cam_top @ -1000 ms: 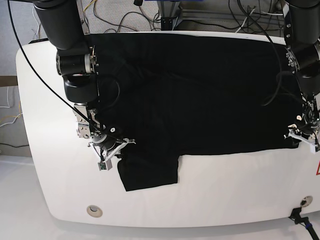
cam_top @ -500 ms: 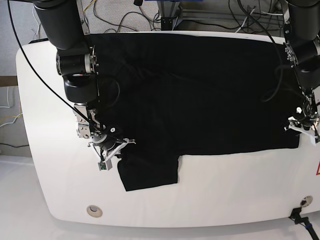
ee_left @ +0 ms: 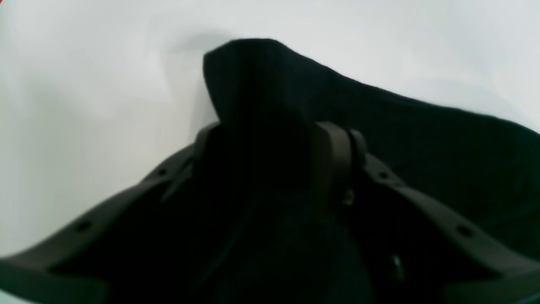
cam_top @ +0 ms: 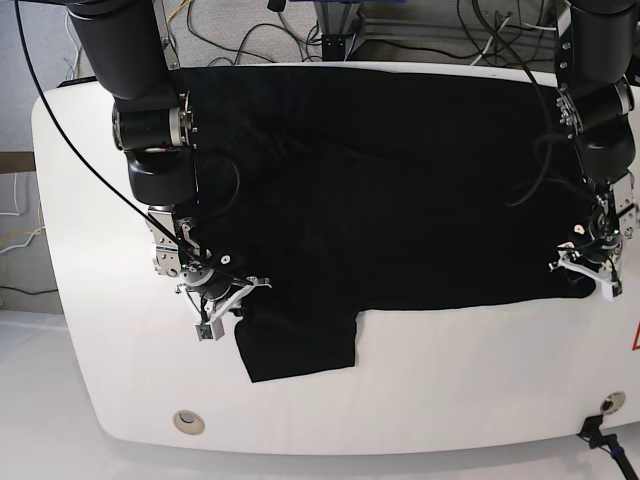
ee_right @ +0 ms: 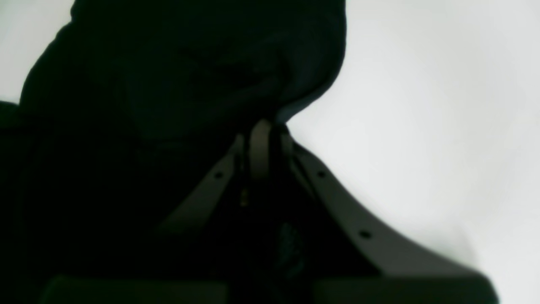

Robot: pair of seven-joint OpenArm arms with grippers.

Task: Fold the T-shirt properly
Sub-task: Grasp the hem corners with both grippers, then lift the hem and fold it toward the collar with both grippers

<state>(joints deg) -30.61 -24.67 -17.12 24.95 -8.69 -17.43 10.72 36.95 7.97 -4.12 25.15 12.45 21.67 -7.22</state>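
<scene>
In the left wrist view, the left gripper point(ee_left: 270, 139) stands over the white desk point(ee_left: 84, 105). A fold of the large black cloth T-shirt point(ee_left: 261, 80) rises between its two dark fingers point(ee_left: 333, 156), and the fingers are part way apart with the cloth filling the gap between them. The raised corner of the cloth stands up above the desk, and the rest of the shirt runs away to the right side of this view.

In the right wrist view, the right gripper point(ee_right: 265, 135) has its fingers point(ee_right: 259, 147) pressed close together, and the edge of the black T-shirt point(ee_right: 190, 63) is pinched at their tips. The cloth hangs in a rounded lump above the tips. The white desk point(ee_right: 422, 126) is bare on the right.

In the base view, the T-shirt point(cam_top: 400, 190) lies spread flat over the far half of the white desk point(cam_top: 450, 390), plain black side up. One sleeve point(cam_top: 298, 345) points toward the near edge. The right gripper point(cam_top: 218, 305) is at the shirt's edge just beside this sleeve. The left gripper point(cam_top: 585, 275) is at the opposite near corner of the shirt, where the cloth is bunched a little.
</scene>
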